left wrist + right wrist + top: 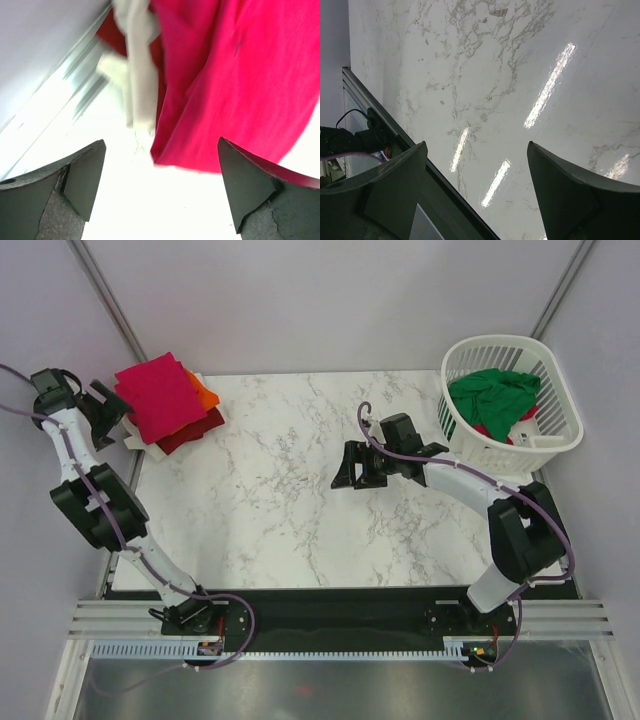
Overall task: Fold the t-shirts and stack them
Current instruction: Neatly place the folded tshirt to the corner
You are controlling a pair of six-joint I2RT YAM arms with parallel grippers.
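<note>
One step closed: crimson tee (160, 395) stacked just ahead of left gripper (161, 141), jaws apart. Next: right gripper (476, 145), also apart, to basket (470, 445) behind, green tee (490, 395).

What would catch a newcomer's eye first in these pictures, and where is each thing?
The neat stack of folded cloth t-shirts, crimson-red on top, sits at the far left corner of the white marble table. At the far right stands a white slatted plastic basket with a crumpled green t-shirt inside. The left gripper is open beside the stack.
</note>
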